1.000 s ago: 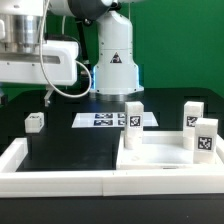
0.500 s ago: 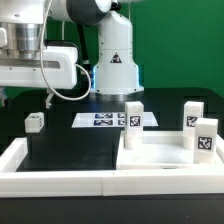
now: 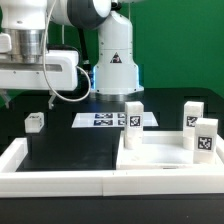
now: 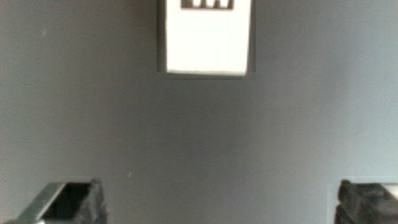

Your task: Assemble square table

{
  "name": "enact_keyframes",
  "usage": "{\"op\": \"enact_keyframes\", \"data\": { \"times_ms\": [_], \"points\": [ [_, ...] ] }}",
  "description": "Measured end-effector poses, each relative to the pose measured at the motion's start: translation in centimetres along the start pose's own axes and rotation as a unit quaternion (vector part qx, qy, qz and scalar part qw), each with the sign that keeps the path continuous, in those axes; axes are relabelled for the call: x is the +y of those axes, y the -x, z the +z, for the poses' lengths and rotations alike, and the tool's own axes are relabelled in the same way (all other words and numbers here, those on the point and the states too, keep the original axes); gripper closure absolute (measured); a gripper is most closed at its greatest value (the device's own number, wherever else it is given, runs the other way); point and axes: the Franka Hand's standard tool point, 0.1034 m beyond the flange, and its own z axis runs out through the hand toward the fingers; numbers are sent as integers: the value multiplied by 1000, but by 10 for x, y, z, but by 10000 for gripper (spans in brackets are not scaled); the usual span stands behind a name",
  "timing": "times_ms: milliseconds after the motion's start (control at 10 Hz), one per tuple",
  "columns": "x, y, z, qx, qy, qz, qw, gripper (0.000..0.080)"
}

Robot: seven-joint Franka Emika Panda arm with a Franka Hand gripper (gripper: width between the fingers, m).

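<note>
The square table's white slab [image 3: 160, 163] lies at the exterior view's right, and three tagged white legs [image 3: 132, 115] [image 3: 192, 114] [image 3: 205, 139] stand on it. A further small leg [image 3: 35, 121] sits alone on the black table at the left. My arm's white hand [image 3: 40, 68] hangs high above that left area, its fingers visible below it. In the wrist view my gripper [image 4: 221, 202] is open wide, with both fingertips [image 4: 71, 203] over bare dark table. A white tagged block [image 4: 205, 40], apparently that lone leg, lies ahead of them, apart from the fingers.
The marker board [image 3: 104, 120] lies flat in front of the robot's base [image 3: 115, 60]. A long white border rail [image 3: 60, 172] runs along the front and up the left side. A green wall closes the back.
The arm's wrist has shifted slightly toward the exterior view's right. The jaws stay wide open, and no part on the table has moved.
</note>
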Motion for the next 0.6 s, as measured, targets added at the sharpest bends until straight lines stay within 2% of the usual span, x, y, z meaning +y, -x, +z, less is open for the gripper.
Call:
{"op": "enact_keyframes", "data": {
  "times_ms": [300,500,600],
  "points": [
    [-1,14,6,-9,-4,-1,1000,150],
    [-2,13,6,-10,-4,-2,1000,150],
    [-5,13,7,-19,-11,-4,1000,150]
  ]
}}
